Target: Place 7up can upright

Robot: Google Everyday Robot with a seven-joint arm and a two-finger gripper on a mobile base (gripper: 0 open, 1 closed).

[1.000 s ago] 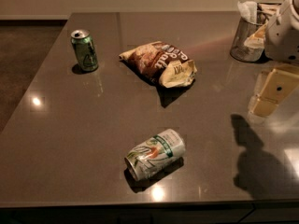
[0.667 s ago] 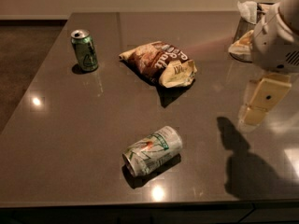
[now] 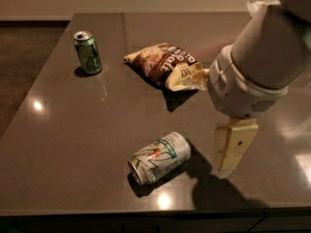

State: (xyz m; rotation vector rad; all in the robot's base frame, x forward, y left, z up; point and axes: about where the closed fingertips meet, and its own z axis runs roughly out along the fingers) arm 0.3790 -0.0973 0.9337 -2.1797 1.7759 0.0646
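The 7up can (image 3: 159, 158), silvery-white with green lettering and a red-orange spot, lies on its side near the front edge of the dark table (image 3: 73, 144). Its silver top points to the front left. My gripper (image 3: 228, 163) hangs from the big white arm (image 3: 252, 72) just to the right of the can, a little apart from it and well above the table top. It holds nothing that I can see.
A darker all-green can (image 3: 88, 52) stands upright at the back left. A brown chip bag (image 3: 167, 66) lies in the middle back, partly behind my arm. The table's front edge runs just below the 7up can.
My arm has moved in from the right edge, leftward and lower, and the gripper now hangs beside the lying can. The cans and the bag have not moved.
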